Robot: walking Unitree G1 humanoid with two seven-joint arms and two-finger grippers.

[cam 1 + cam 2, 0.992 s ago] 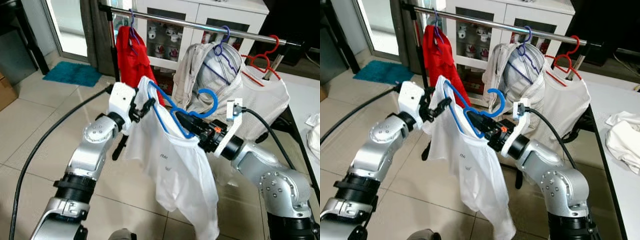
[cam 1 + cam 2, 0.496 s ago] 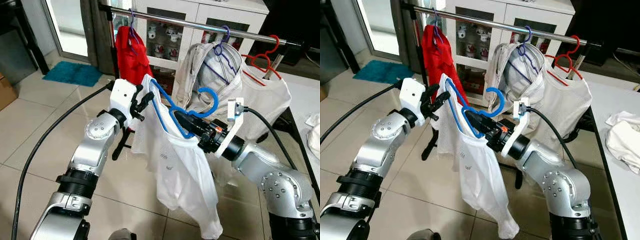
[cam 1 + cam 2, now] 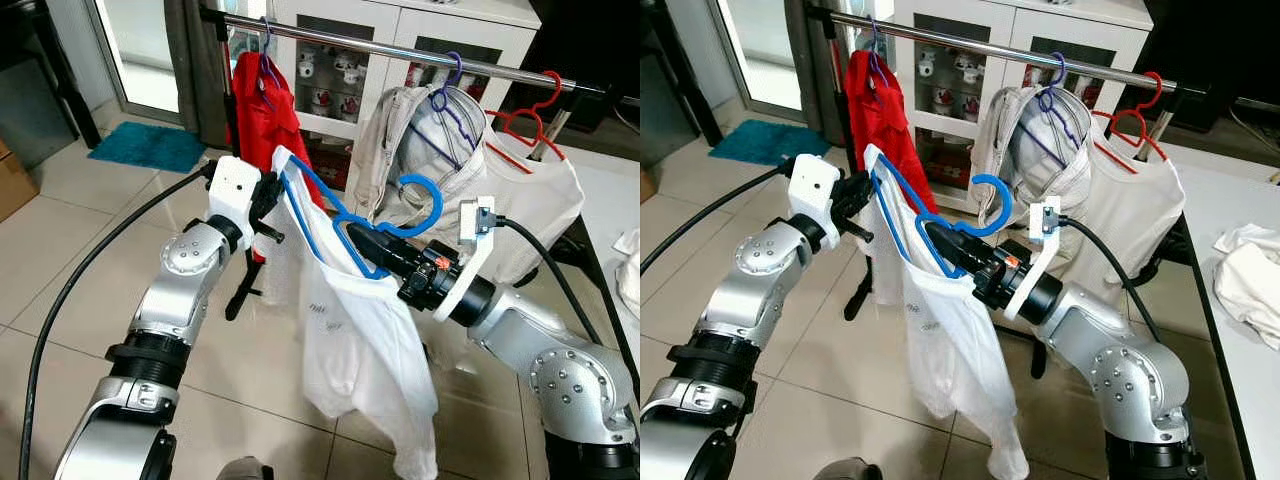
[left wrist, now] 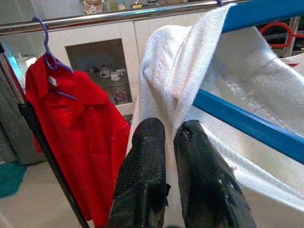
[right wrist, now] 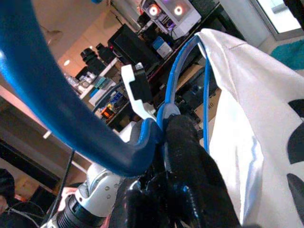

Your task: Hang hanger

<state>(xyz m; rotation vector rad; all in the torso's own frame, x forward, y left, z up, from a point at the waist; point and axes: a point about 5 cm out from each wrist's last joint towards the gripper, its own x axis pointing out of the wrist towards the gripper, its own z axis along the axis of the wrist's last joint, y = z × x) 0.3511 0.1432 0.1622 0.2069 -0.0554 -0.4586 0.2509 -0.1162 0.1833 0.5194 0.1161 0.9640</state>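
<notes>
From the head views, the right gripper (image 3: 362,240) clamps the blue hanger (image 3: 400,215) below the steel rail (image 3: 400,50), open rail between red shirt (image 3: 262,110) and beige jacket (image 3: 400,150). Left wrist view: left gripper (image 4: 168,135) pinches the white shirt (image 4: 166,80), ribbed. Right wrist view: smooth plastic hanger gripped.

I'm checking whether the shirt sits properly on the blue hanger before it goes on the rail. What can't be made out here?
- Blue hanger: its left end is hidden under the white shirt in the left wrist view.
- Print on the shirt: too small to read.
</notes>
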